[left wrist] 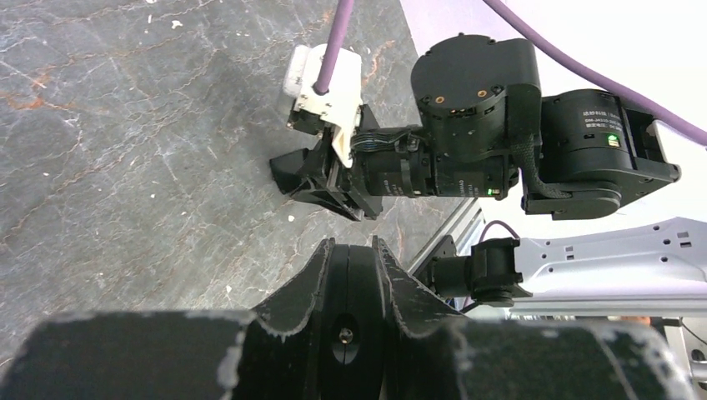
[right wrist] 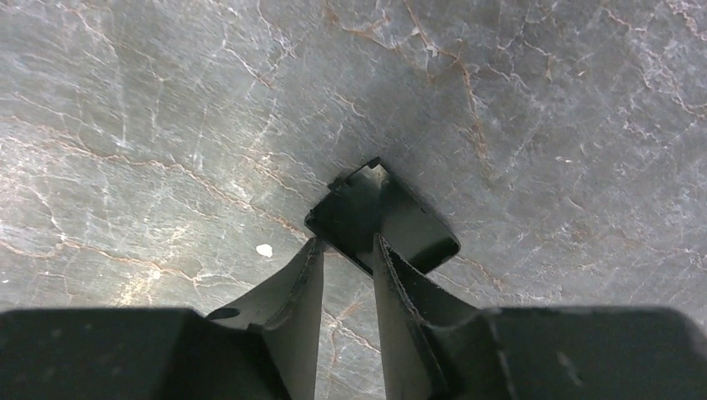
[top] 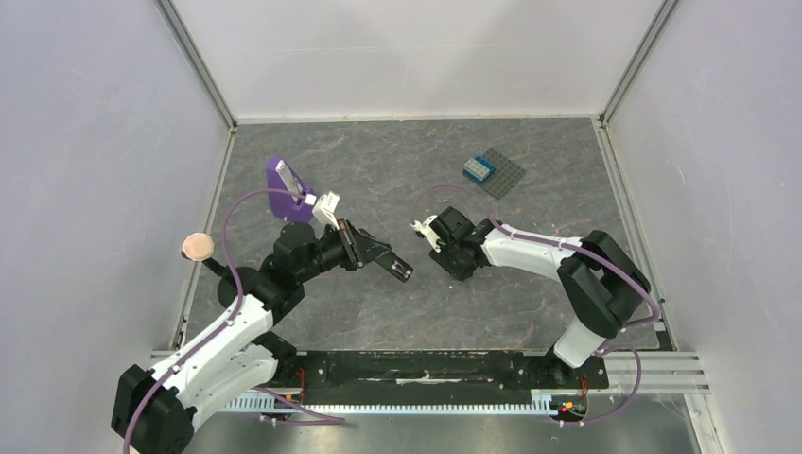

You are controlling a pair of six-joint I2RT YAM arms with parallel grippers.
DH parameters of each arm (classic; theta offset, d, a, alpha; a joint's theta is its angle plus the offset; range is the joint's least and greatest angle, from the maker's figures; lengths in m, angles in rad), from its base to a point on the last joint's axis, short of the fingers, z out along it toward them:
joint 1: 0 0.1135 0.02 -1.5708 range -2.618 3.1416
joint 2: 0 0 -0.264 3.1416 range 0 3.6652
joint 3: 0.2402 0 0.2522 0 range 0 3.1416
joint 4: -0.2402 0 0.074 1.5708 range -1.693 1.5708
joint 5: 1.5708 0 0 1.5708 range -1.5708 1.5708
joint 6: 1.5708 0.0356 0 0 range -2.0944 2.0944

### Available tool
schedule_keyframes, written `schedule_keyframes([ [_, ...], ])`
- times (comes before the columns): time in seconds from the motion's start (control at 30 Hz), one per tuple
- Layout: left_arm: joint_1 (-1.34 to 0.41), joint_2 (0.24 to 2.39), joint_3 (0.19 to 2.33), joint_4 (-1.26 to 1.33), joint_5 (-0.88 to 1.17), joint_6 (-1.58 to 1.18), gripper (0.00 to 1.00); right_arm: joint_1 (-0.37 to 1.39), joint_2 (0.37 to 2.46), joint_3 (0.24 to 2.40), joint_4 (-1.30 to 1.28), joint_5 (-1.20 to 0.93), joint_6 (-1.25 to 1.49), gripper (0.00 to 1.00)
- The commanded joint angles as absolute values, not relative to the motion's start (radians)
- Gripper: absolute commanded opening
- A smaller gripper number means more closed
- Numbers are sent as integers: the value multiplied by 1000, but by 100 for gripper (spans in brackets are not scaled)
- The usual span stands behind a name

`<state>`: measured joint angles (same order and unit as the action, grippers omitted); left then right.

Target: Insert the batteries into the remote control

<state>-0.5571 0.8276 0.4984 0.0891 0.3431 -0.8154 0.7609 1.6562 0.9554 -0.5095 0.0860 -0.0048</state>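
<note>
Left gripper (left wrist: pixel 350 250): fingers pressed together on the remote (left wrist: pixel 350 310), clamped near one end. From above, the rest of the bar sticks out past my fingertips, slanting toward the near right, held off the worktop (top: pixel 530 312) a little left of its centre. Right gripper (right wrist: pixel 346 246): fingers drawn close with a narrow gap, tips pointing down at the worktop near its middle. A small flat black piece (right wrist: pixel 385 218) with a notched corner sits at the tips, its lower edge running in between them; I cannot tell whether I am pinching it or only flanking it. My two grippers are near each other, not touching, the remote's free end pointing toward the right one. Batteries: cannot make them out. Purple piece (top: pixel 281 194) with a pale silvery bit on it lies toward the far left. Baseplate (top: pixel 501 178) with a blue brick (top: pixel 479 168) lies toward the far edge, right of centre.
</note>
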Motion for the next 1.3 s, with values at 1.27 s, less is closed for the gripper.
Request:
schedule_keyframes([
  [1.27,-522,835,327,86,298,-798,2,620,1593,498,683,-818,1292,0],
])
